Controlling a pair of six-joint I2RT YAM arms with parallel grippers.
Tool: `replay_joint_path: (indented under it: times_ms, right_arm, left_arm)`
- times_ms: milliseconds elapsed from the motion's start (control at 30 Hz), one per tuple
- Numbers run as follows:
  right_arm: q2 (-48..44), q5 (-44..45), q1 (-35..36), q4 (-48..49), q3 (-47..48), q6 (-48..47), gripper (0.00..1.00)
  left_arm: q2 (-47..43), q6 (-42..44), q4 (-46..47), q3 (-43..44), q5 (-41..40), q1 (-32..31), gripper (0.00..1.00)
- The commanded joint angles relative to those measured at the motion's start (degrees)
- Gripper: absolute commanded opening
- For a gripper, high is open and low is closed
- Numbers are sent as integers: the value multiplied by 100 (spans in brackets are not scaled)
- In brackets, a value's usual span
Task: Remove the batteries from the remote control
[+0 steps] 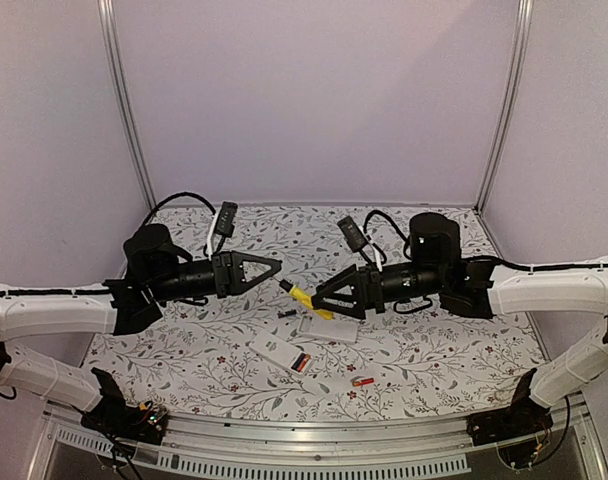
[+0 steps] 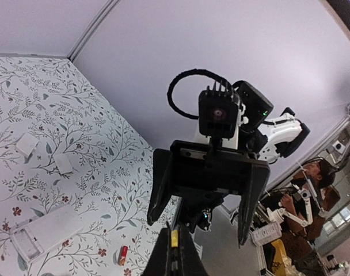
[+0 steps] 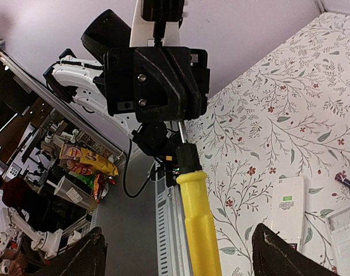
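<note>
1. The left gripper (image 1: 278,266) was clamped on the screwdriver (image 1: 302,297) shaft, and the right gripper (image 1: 322,303) stood open around its yellow handle.
2. On the table beneath them, the remote (image 1: 279,350) lay between a loose dark battery (image 1: 287,314) and a red-orange battery (image 1: 362,381).

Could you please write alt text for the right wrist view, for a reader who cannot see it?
A yellow-handled screwdriver runs up the frame's middle, its metal shaft clamped in the left gripper above, while the right gripper stands wide open around the handle. On the right, a white remote with a green label lies on the floral table.
</note>
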Motion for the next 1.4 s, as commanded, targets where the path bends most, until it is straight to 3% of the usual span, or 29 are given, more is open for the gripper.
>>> replay_joint_path:
  times_ms: [0,167,300,433,733,1367]
  right_arm:
    - [-340,1084,-22,1484,-467,817,88]
    - [-277,1728,52,2650,-803,1582,89]
    - [91,1577,184,3094,-550,1654,88]
    - [463,1338,271,3377,-235,1641,81]
    - [851,1200,339,3784,-22,1720,58]
    - [1132,1106,365,3965,-6,1934,42]
  left_arm:
    - [-361,-266,698,-147,-830,-30,0]
    - [-674,-450,1321,-428,-1197,-32,0]
    - [-724,-542,1414,-517,-1264,-32,0]
    - [-642,-653,1619,-556,-1159,-32,0]
    - [-501,-670,1614,-465,-1108,-30,0]
    - [-414,-642,1625,-421,-1099,-35,0]
